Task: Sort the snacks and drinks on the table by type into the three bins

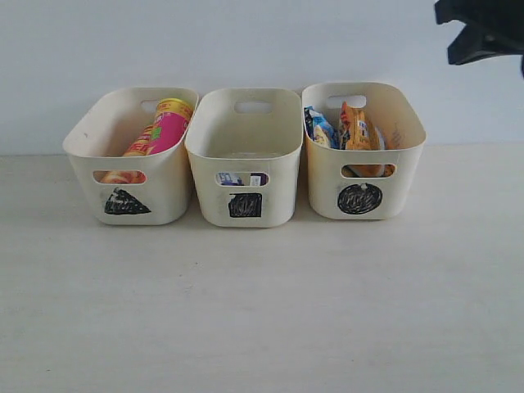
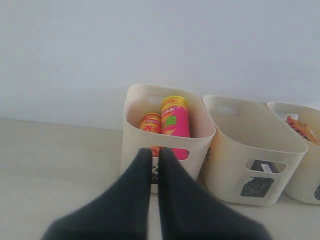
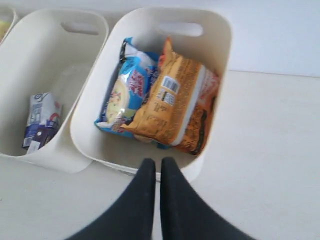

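Seemingly sorted: on the table, the left bin holds the pink tube and yellow tube, the middle bin shows the cartons through its cutout, and the right bin carries the blue bag and orange bag. The right gripper hangs high at far right; no snack or drink lies loose.

Left wrist view: the left gripper, jaws pressed together on nothing, sits well back from the left bin, both tubes leaning inside.

Right wrist view: the right gripper, closed and empty, hovers high and well to the right of the right bin, bags side by side below.

What remains is likely a clean retreat: lift straight up and back, jaws together, clear of every rim so no bin shifts.
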Controlling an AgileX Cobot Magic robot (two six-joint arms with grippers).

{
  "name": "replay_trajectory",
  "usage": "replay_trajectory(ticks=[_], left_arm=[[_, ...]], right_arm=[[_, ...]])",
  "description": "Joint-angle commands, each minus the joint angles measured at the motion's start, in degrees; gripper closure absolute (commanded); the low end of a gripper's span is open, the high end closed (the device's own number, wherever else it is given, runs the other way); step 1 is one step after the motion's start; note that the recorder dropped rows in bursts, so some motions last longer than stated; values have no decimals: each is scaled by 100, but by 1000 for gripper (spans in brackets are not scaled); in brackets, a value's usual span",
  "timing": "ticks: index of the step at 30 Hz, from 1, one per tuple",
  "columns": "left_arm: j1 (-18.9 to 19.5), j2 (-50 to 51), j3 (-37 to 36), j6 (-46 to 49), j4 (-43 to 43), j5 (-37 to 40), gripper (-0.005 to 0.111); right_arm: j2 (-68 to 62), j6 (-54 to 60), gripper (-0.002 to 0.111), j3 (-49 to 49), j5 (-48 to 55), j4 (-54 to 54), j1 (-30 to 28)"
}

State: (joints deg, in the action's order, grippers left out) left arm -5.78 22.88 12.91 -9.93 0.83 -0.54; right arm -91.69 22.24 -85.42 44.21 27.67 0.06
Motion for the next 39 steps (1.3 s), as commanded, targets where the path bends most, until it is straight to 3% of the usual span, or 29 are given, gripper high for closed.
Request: replay_trajectory(ticks=[1,9,19,29,39], left_arm=[[-28,-27,-27,24,22,-76,102],[-28,-27,-27,24,22,-76,102],[-28,-27,-27,24,22,-76,102],[-28,-27,-27,24,22,-76,102],[-28,-27,-27,-5,9,-75,102]], right_arm=[[874,12,108,867,-556,-28,-216],[2662,12,108,2590,-1442,-28,-215],[4606,-3,108,3870,-1532,26,-215],[5855,77,108,4561,-1397,26,180],[5902,77,108,4576,-1206,26,180]])
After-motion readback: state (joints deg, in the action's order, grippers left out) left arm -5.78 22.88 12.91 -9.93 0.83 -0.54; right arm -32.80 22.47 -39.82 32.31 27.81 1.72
